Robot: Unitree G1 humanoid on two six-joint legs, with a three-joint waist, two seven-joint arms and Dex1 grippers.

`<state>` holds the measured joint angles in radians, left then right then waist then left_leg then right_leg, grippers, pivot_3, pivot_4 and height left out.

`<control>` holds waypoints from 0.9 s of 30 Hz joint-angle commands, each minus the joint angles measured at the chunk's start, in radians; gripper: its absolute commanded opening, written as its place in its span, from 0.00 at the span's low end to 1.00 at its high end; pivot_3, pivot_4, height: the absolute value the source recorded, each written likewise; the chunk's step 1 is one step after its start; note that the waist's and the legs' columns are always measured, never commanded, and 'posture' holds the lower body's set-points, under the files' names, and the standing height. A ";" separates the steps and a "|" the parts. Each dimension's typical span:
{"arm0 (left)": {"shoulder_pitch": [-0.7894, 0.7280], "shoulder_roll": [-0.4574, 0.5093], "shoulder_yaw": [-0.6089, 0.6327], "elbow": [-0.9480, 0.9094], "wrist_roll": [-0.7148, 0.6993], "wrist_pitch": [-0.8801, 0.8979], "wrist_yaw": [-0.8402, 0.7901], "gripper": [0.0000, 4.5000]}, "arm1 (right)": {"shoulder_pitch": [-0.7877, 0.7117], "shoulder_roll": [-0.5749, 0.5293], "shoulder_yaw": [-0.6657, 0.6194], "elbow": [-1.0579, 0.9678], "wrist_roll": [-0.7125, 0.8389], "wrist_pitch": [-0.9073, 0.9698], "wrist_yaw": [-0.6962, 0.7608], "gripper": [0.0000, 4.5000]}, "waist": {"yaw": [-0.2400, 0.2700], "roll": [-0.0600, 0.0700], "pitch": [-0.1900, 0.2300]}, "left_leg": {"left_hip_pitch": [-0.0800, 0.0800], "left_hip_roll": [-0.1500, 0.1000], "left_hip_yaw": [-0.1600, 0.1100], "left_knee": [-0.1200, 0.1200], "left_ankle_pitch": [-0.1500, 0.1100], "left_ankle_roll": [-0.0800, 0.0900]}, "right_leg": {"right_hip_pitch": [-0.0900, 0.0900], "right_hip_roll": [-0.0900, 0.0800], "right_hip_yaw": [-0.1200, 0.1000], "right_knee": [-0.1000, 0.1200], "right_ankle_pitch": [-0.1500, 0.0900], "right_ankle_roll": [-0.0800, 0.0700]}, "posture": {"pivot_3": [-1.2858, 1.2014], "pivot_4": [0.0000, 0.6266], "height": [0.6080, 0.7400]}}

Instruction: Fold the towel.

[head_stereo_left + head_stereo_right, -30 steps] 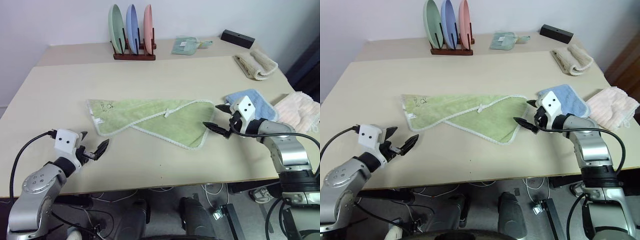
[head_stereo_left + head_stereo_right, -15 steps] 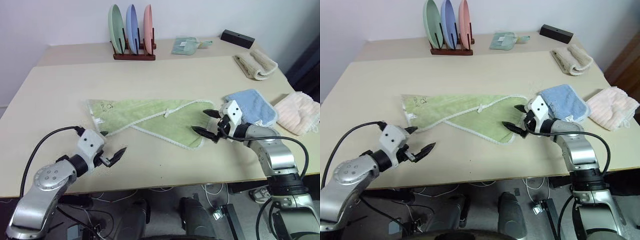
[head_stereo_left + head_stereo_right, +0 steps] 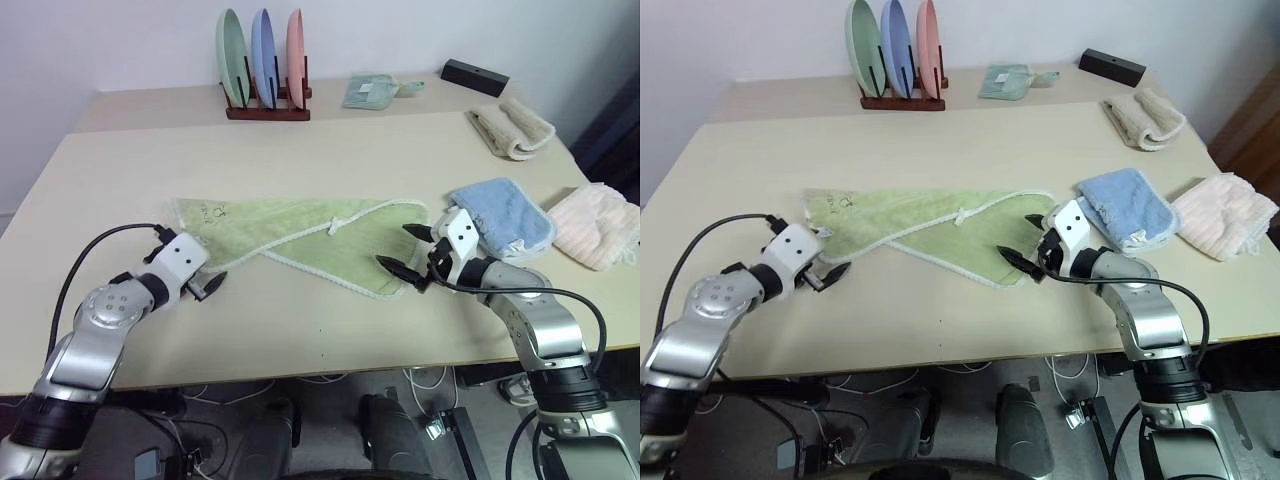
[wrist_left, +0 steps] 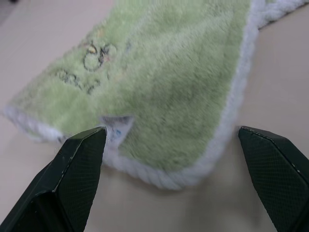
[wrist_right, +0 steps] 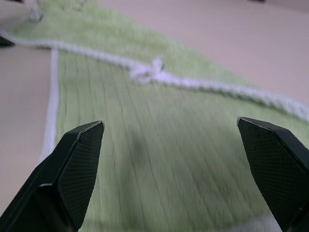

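Though the dark printed mark near the towel's left end shows rings above a short line of lettering, the letters are too blurred to read. The towel lies flat in the middle of the table, light green terry with a whitish corded edge, one layer folded diagonally over another, a small white loop on the trim. The left gripper is spread wide at the towel's left corner; the right gripper gapes empty over its right corner.
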<state>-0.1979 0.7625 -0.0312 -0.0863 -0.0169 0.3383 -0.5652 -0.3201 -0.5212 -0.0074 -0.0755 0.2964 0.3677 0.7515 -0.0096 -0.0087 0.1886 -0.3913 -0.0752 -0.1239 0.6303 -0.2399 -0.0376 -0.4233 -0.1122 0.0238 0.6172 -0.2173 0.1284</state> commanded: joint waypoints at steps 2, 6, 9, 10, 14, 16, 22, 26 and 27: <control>-0.072 -0.019 -0.027 0.129 0.041 -0.063 -0.010 0.58 | -0.015 -0.001 -0.015 -0.032 -0.001 -0.017 -0.015 1.00 | -0.002 0.000 0.000 | 0.000 -0.001 0.000 0.000 0.000 0.000 | 0.000 0.000 0.000 0.000 0.000 0.000 | 0.52 0.24 0.98; -0.060 -0.027 -0.031 0.134 0.053 -0.087 -0.011 0.13 | -0.024 -0.018 -0.018 -0.020 -0.013 -0.029 -0.016 1.00 | -0.006 0.000 0.000 | 0.000 -0.001 0.000 -0.001 0.000 0.000 | -0.001 0.000 0.000 0.000 0.000 0.000 | 0.52 0.24 0.98; -0.037 -0.024 -0.020 0.119 0.070 -0.095 0.006 0.01 | -0.045 -0.040 -0.005 0.007 -0.046 -0.043 -0.013 1.00 | -0.007 0.000 0.000 | 0.000 0.000 0.000 -0.001 0.000 0.000 | -0.001 0.000 0.000 0.001 0.000 0.000 | 0.52 0.24 0.98; -0.024 -0.023 -0.002 0.097 0.068 -0.089 0.015 0.01 | -0.064 -0.054 0.006 0.030 -0.073 -0.055 -0.012 1.00 | -0.007 0.000 0.000 | 0.000 0.000 0.000 -0.001 0.000 0.000 | -0.001 0.000 0.000 0.001 0.000 0.000 | 0.52 0.24 0.98; 0.028 -0.018 0.058 0.023 0.061 -0.087 0.043 0.01 | -0.152 -0.099 0.043 0.157 -0.163 -0.117 -0.004 1.00 | -0.009 0.000 0.000 | 0.000 0.000 0.001 -0.001 0.000 0.000 | -0.002 0.000 0.001 0.001 0.000 0.000 | 0.52 0.24 0.98; 0.066 -0.016 0.086 -0.005 0.059 -0.093 0.052 0.01 | -0.215 -0.122 0.063 0.262 -0.210 -0.171 0.007 1.00 | -0.010 0.000 0.000 | 0.000 0.000 0.001 -0.001 0.000 0.000 | -0.002 0.000 0.000 0.001 0.000 0.000 | 0.52 0.24 0.98; 0.156 -0.004 0.127 -0.046 0.059 -0.092 0.045 0.01 | -0.429 -0.137 0.134 0.652 -0.321 -0.378 0.068 1.00 | -0.010 0.000 0.000 | 0.000 0.000 0.002 -0.001 0.000 0.000 | -0.002 0.000 0.001 0.000 0.000 0.000 | 0.52 0.24 0.98; 0.164 -0.007 0.128 -0.050 0.062 -0.091 0.045 0.01 | -0.552 -0.103 0.162 0.882 -0.365 -0.497 0.091 1.00 | -0.009 0.000 0.000 | 0.000 -0.001 0.002 -0.001 0.000 0.000 | -0.002 0.000 0.001 0.000 0.000 0.000 | 0.52 0.24 0.98; 0.164 -0.008 0.129 -0.051 0.061 -0.089 0.045 0.01 | -0.590 -0.088 0.168 0.943 -0.375 -0.526 0.091 1.00 | -0.011 0.000 0.000 | 0.000 0.000 0.002 -0.002 0.000 0.000 | -0.002 0.000 0.001 0.000 0.000 0.000 | 0.52 0.24 0.98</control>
<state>-0.0336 0.7441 0.0695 -0.1112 0.0366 0.2527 -0.5211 -0.8483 -0.6255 0.1594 0.7998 -0.0631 -0.0959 0.8390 -0.0202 -0.0090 0.1890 -0.3917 -0.0758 -0.1218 0.6288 -0.2400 -0.0375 -0.4251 -0.1124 0.0245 0.6171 -0.2171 0.1283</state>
